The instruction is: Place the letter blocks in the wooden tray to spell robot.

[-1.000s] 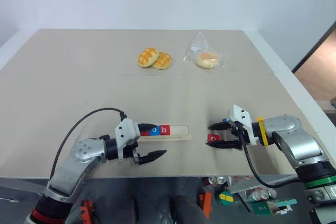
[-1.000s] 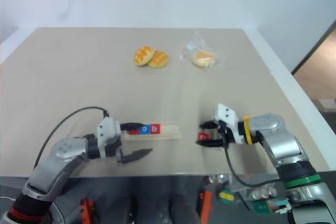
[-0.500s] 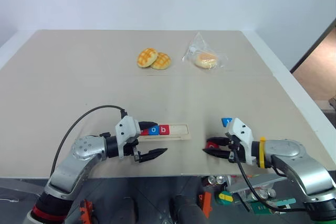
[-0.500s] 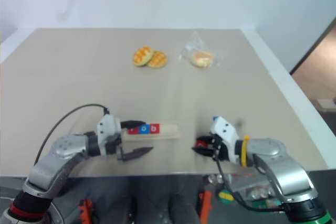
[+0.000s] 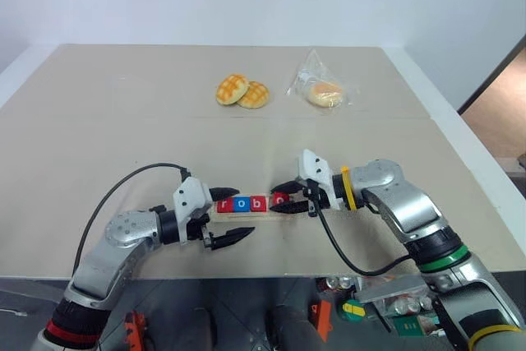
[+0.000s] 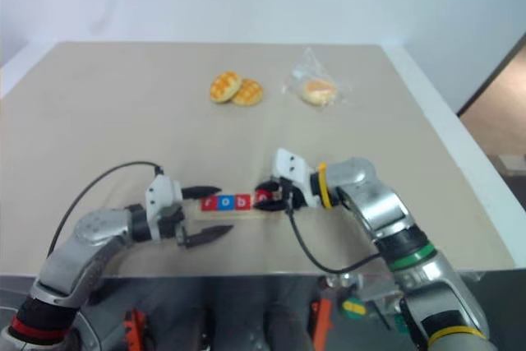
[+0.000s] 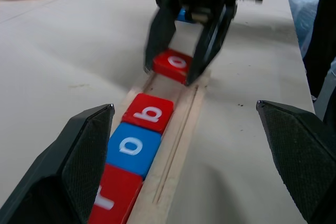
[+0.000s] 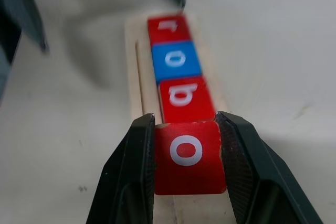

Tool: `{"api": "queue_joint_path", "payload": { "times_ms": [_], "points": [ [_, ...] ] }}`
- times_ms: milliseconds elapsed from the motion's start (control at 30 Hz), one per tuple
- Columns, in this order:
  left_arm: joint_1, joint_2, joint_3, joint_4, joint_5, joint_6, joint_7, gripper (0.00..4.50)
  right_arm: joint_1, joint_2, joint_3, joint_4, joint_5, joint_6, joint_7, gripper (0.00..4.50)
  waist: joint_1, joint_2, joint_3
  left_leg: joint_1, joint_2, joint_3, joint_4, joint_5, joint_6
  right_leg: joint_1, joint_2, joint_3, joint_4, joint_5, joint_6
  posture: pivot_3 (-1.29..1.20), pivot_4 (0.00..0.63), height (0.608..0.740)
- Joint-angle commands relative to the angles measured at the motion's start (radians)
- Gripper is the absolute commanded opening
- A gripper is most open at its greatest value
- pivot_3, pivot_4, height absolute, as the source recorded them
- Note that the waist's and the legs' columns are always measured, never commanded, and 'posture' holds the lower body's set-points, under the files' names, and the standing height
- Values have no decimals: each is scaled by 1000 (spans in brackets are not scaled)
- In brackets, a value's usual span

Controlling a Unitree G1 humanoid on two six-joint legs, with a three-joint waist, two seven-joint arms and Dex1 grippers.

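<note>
Over tray, right claw clamping red o-block.

tray: r, o, b seated | red o: over tray, gripped

Your right gripper pinches a red "o" block over the wooden tray, just to the right of the red "b", blue "o" and red "r".

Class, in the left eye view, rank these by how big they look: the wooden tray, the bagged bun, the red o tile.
1. wooden tray, though nearer the camera
2. bagged bun
3. red o tile, held in the right gripper
</note>
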Motion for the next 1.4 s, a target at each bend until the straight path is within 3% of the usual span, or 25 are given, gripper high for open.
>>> {"api": "queue_joint_path", "payload": {
  "times_ms": [33, 700, 733, 867, 1400],
  "points": [
    [12, 7, 24, -58, -28, 10, 7, 4500, -58, 23, 6, 69, -29, -81, 53, 1167, 0, 0, 0, 0, 0, 0, 0, 0, 0, 0, 0, 0, 0, 0, 0, 0, 150, 740],
    [75, 33, 36, -110, -16, 14, 60, 4500, -138, 138, 21, 269, -113, -206, 128, 1167, -1, 0, 0, 2, 1, 0, 1, 1, -1, 0, 0, -1, 1, 1, -1, 0, 150, 740],
    [76, 34, 35, -111, -15, 13, 62, 4500, -141, 141, 20, 280, -115, -209, 127, 1667, -1, 0, 0, 2, 1, 0, 1, 1, -1, 0, 0, -1, 1, 1, -1, 0, 150, 740],
    [81, 37, 34, -114, -14, 12, 68, 4500, -150, 143, 14, 314, -128, -233, 125, 1667, -1, 0, 0, 2, 1, 0, 1, 1, -1, 1, 0, -1, 1, 2, -1, 0, 150, 740],
    [77, 38, 24, -93, -2, 0, 67, 4500, -158, 164, -5, 302, -100, -161, 132, 1667, -1, 0, 0, 3, 2, 1, 1, 1, -1, 1, 1, -1, 2, 2, -2, 0, 150, 740]
  ]
}}
